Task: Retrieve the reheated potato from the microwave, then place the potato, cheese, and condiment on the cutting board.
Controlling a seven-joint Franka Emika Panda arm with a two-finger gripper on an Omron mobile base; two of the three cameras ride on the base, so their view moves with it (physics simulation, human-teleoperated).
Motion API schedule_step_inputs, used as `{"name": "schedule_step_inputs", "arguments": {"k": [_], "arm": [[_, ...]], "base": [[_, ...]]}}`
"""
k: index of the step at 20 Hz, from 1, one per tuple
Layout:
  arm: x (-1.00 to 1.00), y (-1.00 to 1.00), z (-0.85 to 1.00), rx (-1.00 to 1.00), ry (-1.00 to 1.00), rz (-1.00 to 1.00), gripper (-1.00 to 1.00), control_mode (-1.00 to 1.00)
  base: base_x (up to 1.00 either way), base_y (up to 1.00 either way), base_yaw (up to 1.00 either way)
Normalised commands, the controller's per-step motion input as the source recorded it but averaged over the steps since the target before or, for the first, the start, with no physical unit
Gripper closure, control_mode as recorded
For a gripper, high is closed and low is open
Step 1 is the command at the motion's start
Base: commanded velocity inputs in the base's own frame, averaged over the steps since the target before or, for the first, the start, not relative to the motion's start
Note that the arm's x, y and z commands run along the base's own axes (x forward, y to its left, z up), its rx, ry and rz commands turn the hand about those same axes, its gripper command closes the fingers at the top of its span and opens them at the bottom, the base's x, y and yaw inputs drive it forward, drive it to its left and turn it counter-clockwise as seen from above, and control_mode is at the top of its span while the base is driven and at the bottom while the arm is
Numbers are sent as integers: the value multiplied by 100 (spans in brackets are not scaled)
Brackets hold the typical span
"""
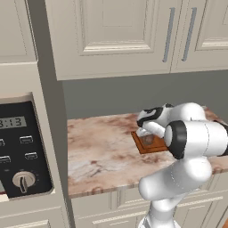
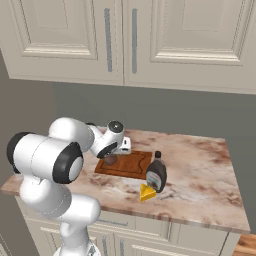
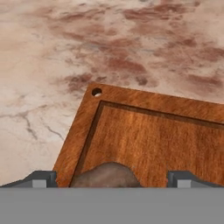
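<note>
Now my fingers [image 3: 112,179] stand wide apart, with the potato [image 3: 106,176] resting between them on the cutting board [image 3: 157,140]. I'd lift straight up, clearing it before fetching the cheese [image 2: 147,192].

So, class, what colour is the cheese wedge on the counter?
Yellow; the cheese shows best in the right base view.

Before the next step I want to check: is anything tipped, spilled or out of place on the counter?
Nothing stands out. The potato lies on the cutting board; the condiment stands upright beside the cheese, both off the board.
</note>
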Motion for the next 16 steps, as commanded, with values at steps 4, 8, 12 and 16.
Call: {"name": "schedule_step_inputs", "arguments": {"k": [4,8,12,16], "arm": [[-4,-7,37,0,19,-1,-100,-100],[-10,-14,33,0,12,-1,-100,-100],[-25,-21,28,0,4,0,-100,-100],[-41,-24,19,0,0,0,-100,-100]], "base": [[0,0,0],[0,0,0],[0,0,0],[0,0,0]]}}
